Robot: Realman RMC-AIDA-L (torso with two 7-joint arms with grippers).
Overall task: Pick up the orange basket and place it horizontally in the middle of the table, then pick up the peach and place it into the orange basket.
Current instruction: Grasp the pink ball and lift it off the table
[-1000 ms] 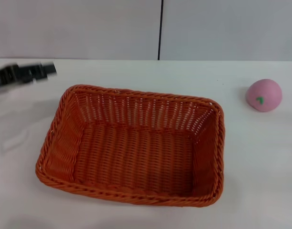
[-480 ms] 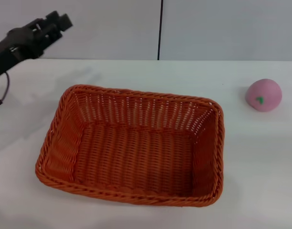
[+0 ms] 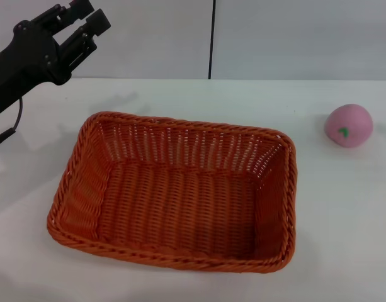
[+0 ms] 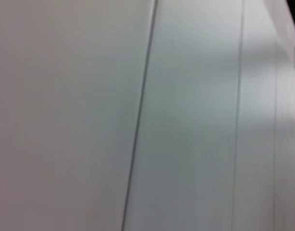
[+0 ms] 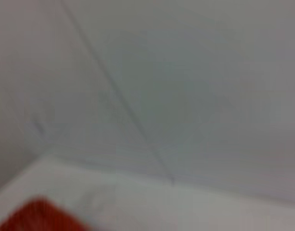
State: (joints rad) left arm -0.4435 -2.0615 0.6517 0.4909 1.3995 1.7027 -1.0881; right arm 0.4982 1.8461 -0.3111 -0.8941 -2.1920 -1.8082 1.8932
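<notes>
The orange basket [image 3: 180,124] lies lengthwise in the middle of the white table [image 3: 344,214] in the head view, with nothing inside it. Far to its right, near the table's right side, the pink peach [image 3: 348,125] rests alone. My left gripper [image 3: 93,14] hangs open and holds nothing, high above the table's back left and well clear of the basket. A corner of the basket [image 5: 36,216] shows in the right wrist view. The right gripper appears in no view.
A pale wall with a dark vertical seam [image 3: 211,38] runs behind the table. The left wrist view holds only that wall. A black cable [image 3: 15,119] trails from the left arm.
My left arm has risen from low over the table's left side, up and toward the basket's back, and its fingers now show spread apart. Basket and peach have not moved.
</notes>
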